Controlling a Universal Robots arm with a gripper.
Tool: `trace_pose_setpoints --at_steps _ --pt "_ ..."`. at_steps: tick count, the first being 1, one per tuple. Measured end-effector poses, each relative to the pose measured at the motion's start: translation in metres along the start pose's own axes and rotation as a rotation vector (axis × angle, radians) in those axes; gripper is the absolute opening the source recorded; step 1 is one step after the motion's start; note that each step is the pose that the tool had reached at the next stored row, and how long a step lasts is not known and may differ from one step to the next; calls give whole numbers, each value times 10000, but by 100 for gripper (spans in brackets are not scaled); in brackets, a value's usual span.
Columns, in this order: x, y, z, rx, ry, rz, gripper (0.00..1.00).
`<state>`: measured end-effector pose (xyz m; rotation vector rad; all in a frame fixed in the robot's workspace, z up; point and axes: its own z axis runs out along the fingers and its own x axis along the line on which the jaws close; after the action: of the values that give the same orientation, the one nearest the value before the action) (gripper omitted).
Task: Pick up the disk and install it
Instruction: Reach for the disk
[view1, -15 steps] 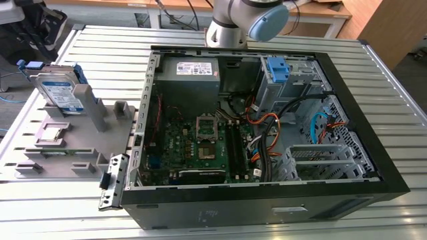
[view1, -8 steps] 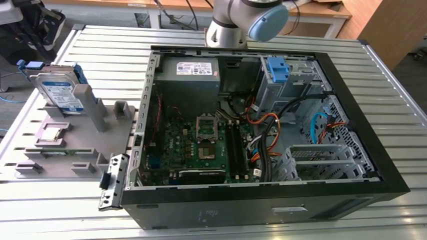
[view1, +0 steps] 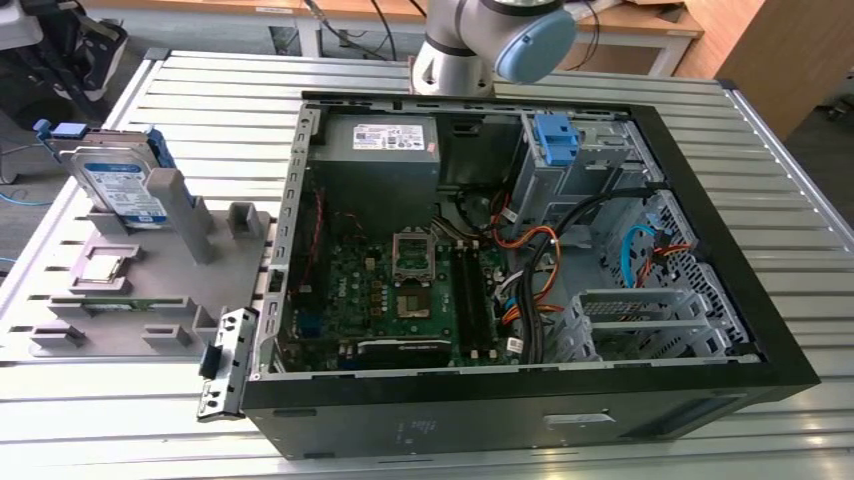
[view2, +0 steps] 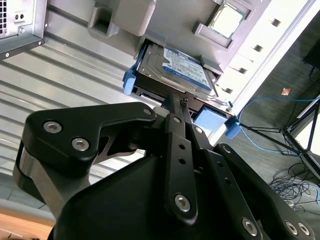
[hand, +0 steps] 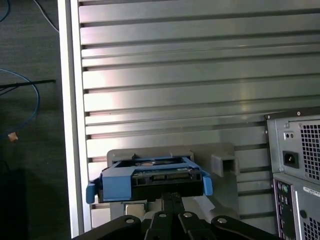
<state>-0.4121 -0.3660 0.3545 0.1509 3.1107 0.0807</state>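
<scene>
One disk (view1: 118, 185) stands on edge in a grey fixture (view1: 180, 300) just beside the case (view1: 534, 415), on the exterior view's left of it; both sit on the slatted metal table (view1: 200, 90). The disk is a flat silver-metal rectangle. Blue plastic rails (hand: 117, 181) run round its edges and end in small tabs at the corners. In the first wrist view it is seen edge-on, dark between the rails, with the case's rear corner off to one side.

A label (view2: 187, 65) covers most of the disk's broad face, white with a blue band. Its print is too small to make out. Inside the case, at the end nearest the arm (view1: 487, 40), a grey box (view1: 380, 170) carries a white sticker (view1: 387, 137) whose text is just as unreadable. A square silver chip (view1: 107, 268) lies flat on the fixture, on the side of the disk away from the arm.

The gripper (hand: 172, 196) shows in both wrist views as black linkages running to two thin fingers (view2: 172, 107). The fingers are pressed together with nothing between them. They point toward the disk's edge and line up with it. In the exterior view the disk stands free in its slot, so the gripper is apart from it.
</scene>
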Motion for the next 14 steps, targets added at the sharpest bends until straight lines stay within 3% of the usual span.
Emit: trace_pose_setpoints --at_steps 14 --pt "74 15 15 -102 10 2 11"
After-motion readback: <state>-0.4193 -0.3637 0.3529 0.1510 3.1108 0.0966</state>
